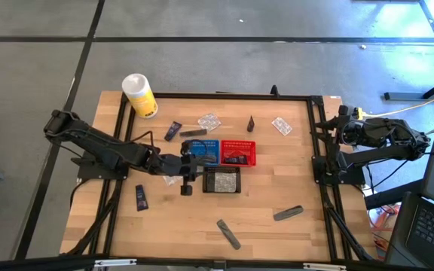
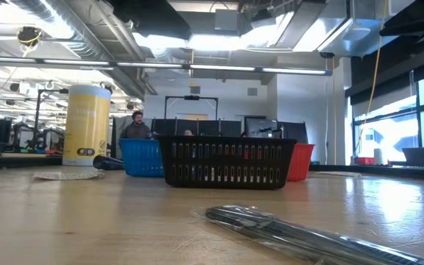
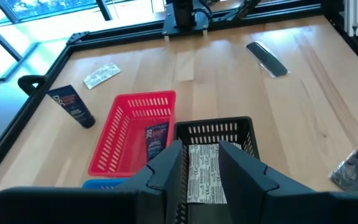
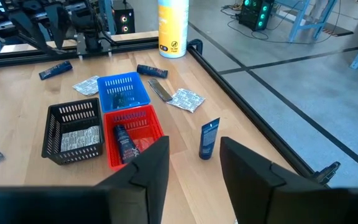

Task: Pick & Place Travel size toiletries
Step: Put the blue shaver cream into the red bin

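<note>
High view is looking straight down on a wooden worktop [image 1: 262,218] framed by black rails. Left gripper [image 1: 186,175] is hovering near the middle of the frame, just left of a black mesh basket [image 1: 221,181], with its fingers [image 3: 166,171] standing apart and nothing between them. Right gripper [image 1: 343,132] is waiting at the right edge of the frame, off the worktop's side; its fingers [image 4: 151,162] are also parted and empty.

Three small baskets are sitting together at the centre. A blue basket [image 1: 202,151] and a red basket [image 1: 237,153] are standing side by side, with the black one just below them in the frame. A clear crinkly packet [image 3: 205,174] is lying flat inside the black basket. A dark navy tube [image 3: 156,138] is lying inside the red basket.

Other toiletries are lying scattered. One navy tube [image 1: 141,197] is resting at lower left, another [image 1: 173,131] at upper centre beside a slim, flat grey item [image 1: 194,133]. Two clear packets [image 1: 209,120] [image 1: 281,126] are lying along the upper part. A small dark piece [image 1: 251,123] is standing between them. Two more flat grey items [image 1: 228,233] [image 1: 288,214] are lying toward the bottom of the frame.

A white-and-yellow canister [image 1: 139,95] is standing at the upper left corner.
</note>
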Available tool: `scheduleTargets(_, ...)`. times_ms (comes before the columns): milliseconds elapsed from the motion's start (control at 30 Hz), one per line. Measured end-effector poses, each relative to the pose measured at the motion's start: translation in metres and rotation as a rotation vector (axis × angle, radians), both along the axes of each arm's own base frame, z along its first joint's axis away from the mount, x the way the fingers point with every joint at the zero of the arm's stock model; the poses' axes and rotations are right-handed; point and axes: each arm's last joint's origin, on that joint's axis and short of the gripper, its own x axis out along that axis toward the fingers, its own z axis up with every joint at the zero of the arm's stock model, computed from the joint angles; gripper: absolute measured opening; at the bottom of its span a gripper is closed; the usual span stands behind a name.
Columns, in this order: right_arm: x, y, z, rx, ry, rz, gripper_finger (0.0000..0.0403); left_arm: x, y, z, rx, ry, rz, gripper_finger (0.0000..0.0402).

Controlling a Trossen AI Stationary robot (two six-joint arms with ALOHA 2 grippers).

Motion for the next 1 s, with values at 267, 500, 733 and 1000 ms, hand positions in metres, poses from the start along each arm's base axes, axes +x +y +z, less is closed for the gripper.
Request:
scheduleTargets(267, 0.000, 0.000, 0.000, 0.000, 0.000, 0.000, 0.0136, 0.004, -0.002, -0.004, -0.026, -0.020, -0.017, 0.0099)
scheduleTargets(500, 0.000, 0.000, 0.000, 0.000, 0.000, 0.000, 0.0138, -0.004, -0.002, -0.034, -0.092, -0.094, -0.084, 0.0099)
scheduleTargets(733, 0.000, 0.000, 0.000, 0.000, 0.000, 0.000, 0.0153, -0.026, 0.006, -0.025, -0.083, -0.134, -0.055, 0.0099)
scheduleTargets(1000, 0.000, 0.000, 0.000, 0.000, 0.000, 0.000, 0.0171, -0.068, 0.022, -0.011, -0.024, -0.185, 0.057, 0.0100)
